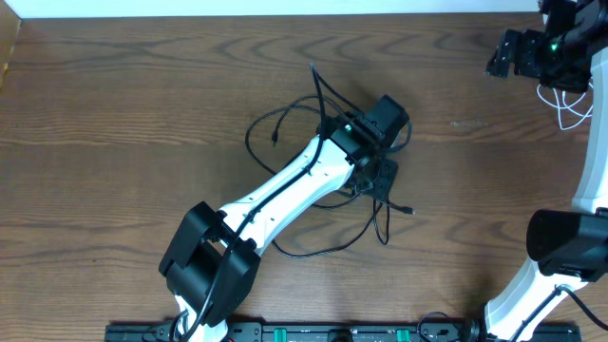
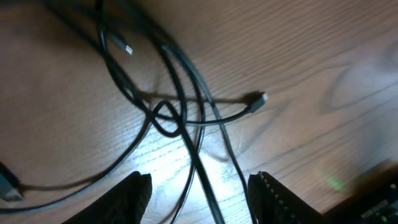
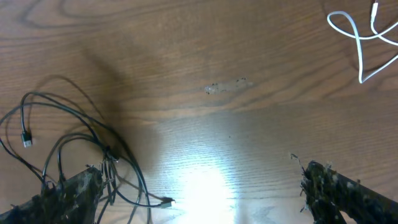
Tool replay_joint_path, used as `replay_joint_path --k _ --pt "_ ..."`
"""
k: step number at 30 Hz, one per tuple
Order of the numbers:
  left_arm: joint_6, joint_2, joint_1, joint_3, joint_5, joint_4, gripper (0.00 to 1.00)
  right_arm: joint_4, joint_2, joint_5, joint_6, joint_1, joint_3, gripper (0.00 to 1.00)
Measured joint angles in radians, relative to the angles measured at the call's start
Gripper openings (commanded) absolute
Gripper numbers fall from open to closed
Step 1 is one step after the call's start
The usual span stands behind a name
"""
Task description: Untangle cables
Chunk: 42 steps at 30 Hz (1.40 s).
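Several thin black cables (image 1: 258, 125) lie looped together on the wooden table in the middle. My left gripper (image 1: 376, 177) hangs low over the right side of this tangle. In the left wrist view it is open (image 2: 202, 182), with two black cable strands (image 2: 200, 163) running between its fingers; a small plug (image 2: 257, 98) lies just ahead. A white cable (image 1: 567, 106) lies apart at the far right. My right gripper (image 1: 501, 55) is up at the far right, open and empty (image 3: 199, 182). Its view shows the black tangle (image 3: 74, 140) at left and the white cable (image 3: 357, 38) at top right.
The table (image 1: 114, 114) is dark wood grain. The left arm's white link (image 1: 285, 190) crosses the tangle from the lower left. The right arm's base (image 1: 560, 237) stands at the lower right. A black rail (image 1: 313, 332) runs along the front edge.
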Motion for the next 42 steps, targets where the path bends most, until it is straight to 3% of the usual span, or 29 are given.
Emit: replay_joint_path --k 9,13,20,35,38,42 --pt "-0.004 0.0 0.0 -0.019 0.0 0.004 0.48 -0.01 0.0 0.002 0.0 0.0 0.0 0.99" --pt "-0.008 0.0 0.0 -0.019 0.0 0.0 0.56 -0.013 0.0 0.002 0.0 0.0 0.0 0.99" --pt "-0.011 0.0 0.0 -0.019 0.0 -0.044 0.55 -0.014 0.0 0.002 0.0 0.0 0.0 0.99" --pt "0.001 0.0 0.0 -0.019 0.0 0.013 0.55 -0.014 0.0 0.002 -0.008 0.0 0.0 0.99" --pt "0.0 0.0 0.0 -0.019 0.0 0.011 0.5 -0.014 0.0 0.002 -0.008 0.0 0.0 0.99" --pt "0.012 0.0 0.0 -0.038 0.0 0.01 0.36 -0.014 0.0 0.002 -0.008 0.0 0.0 0.99"
